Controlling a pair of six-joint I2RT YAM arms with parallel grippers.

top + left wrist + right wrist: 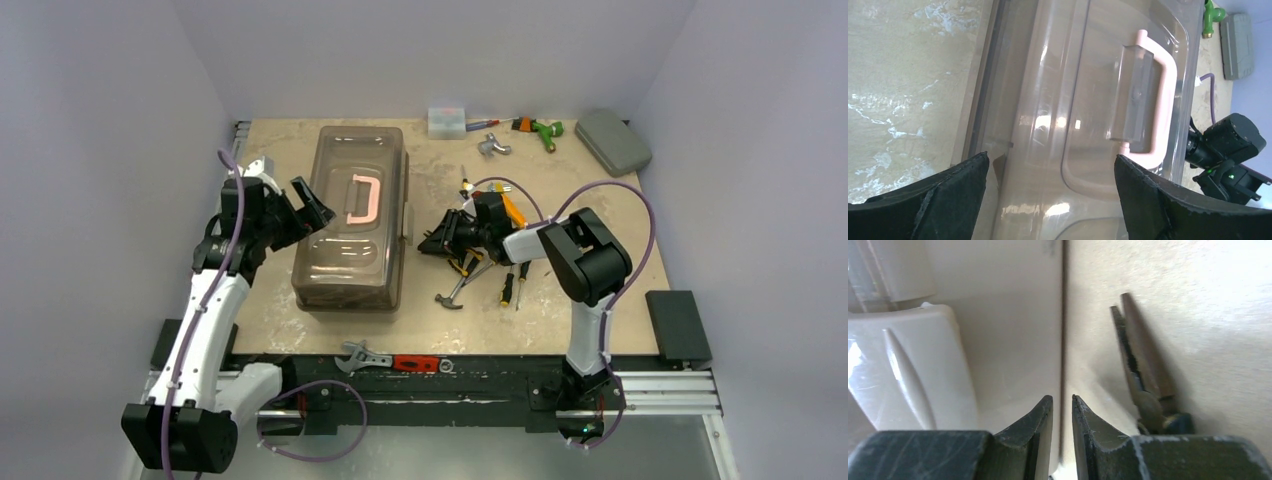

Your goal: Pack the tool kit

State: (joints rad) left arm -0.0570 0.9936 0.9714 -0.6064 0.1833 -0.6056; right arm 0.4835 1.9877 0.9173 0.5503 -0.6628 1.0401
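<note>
Two claws flank the toolbox (345, 260)
My left claw (1050, 165) gapes wide, for the handle (1163, 100) I think; right claw (1062, 407) narrow, empty, by pliers (1140, 360)

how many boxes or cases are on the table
3: the big toolbox left of centre, a small clear box at the far edge, and a flat grey case in the far right corner. None looks hidden.
</note>
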